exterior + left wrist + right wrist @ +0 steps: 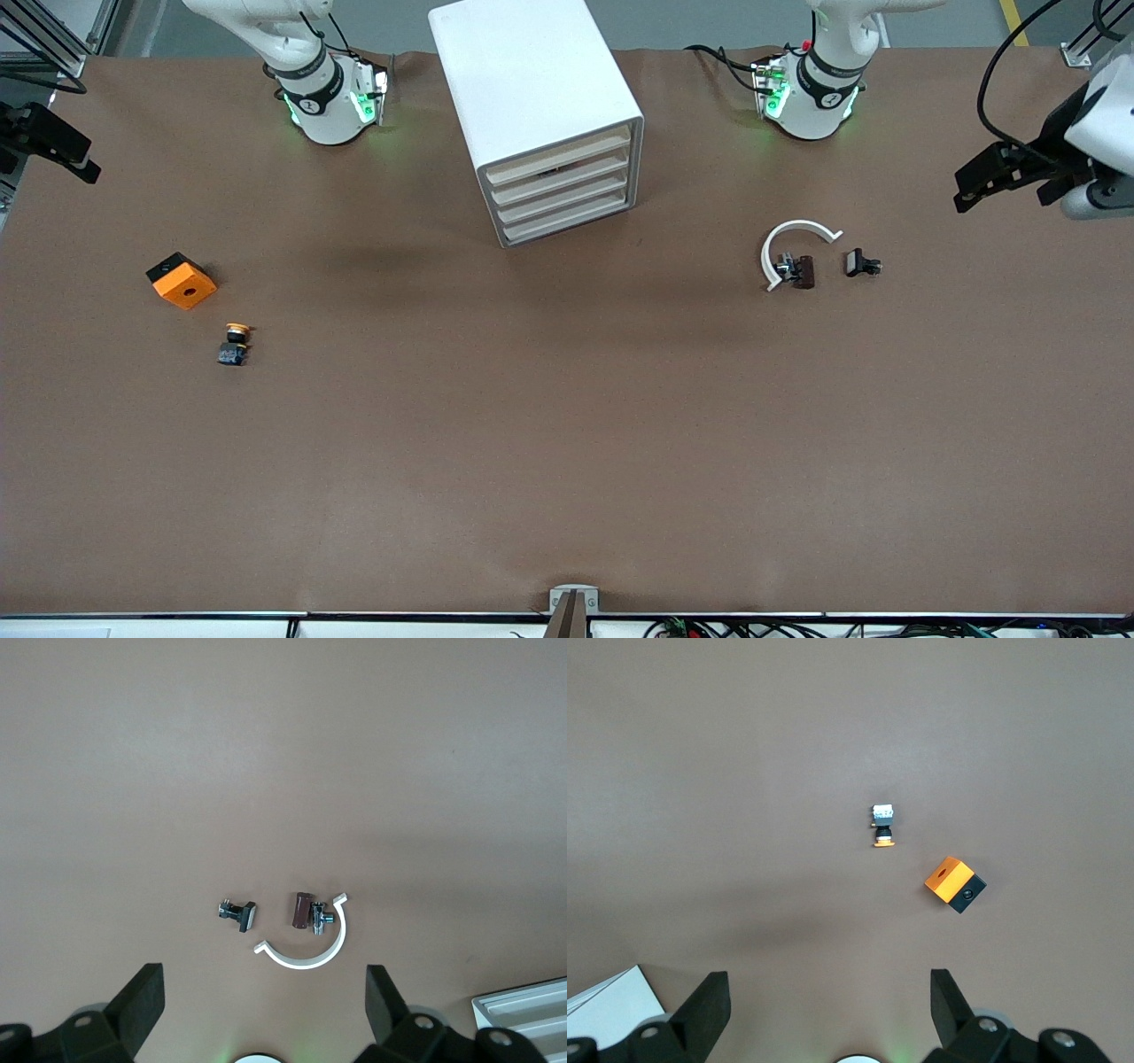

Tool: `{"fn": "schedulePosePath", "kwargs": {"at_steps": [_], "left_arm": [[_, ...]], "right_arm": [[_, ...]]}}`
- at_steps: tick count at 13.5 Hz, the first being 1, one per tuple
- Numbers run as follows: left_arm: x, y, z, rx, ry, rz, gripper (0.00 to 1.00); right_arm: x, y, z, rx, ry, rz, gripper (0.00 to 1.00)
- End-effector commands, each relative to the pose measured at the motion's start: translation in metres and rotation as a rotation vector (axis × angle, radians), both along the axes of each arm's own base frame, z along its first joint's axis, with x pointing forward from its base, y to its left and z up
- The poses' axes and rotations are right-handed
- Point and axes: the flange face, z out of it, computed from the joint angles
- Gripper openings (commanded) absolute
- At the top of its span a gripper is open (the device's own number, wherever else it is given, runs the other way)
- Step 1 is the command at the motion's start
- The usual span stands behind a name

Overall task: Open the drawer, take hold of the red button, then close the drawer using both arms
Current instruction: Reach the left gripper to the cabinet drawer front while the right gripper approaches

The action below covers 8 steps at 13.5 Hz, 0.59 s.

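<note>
The white drawer cabinet stands midway between the two arm bases, and its stacked drawers are all pushed in. The button is visible. My left gripper hangs open high over the table between its base and a white C-shaped clip, with nothing between its fingers. My right gripper hangs open high over bare table at its own end, also with nothing in it. A corner of the cabinet shows in the left wrist view, and another cabinet corner in the right wrist view.
An orange square block and an orange-capped button lie toward the right arm's end. The white clip, a brown piece and a small black part lie toward the left arm's end. Dark gear overhangs that end.
</note>
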Motion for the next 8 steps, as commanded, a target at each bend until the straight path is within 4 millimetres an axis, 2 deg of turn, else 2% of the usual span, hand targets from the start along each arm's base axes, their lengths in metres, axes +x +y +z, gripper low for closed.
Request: {"fn": "schedulePosePath", "kwargs": {"at_steps": [1, 4, 6, 8], "left_arm": [[0.033, -0.014, -0.037, -0.044, 0.061, -0.016, 1.0], [0.065, -0.041, -0.08, -0.109, 0.035, 0.037, 1.0], [0.08, -0.068, -0.124, -0.182, 0.107, 0.164, 1.0], [0.091, -0.081, -0.173, -0.177, 0.19, 0.243, 1.0]], "right_arm": [[0.004, 0.002, 0.003, 0.011, 0.005, 0.003, 1.0], [0.006, 0.009, 0.003, 0.008, 0.0, 0.015, 1.0], [0.01, 0.018, 0.004, 0.008, -0.003, 0.032, 1.0], [0.019, 0.025, 0.004, 0.007, -0.006, 0.043, 1.0]]}}
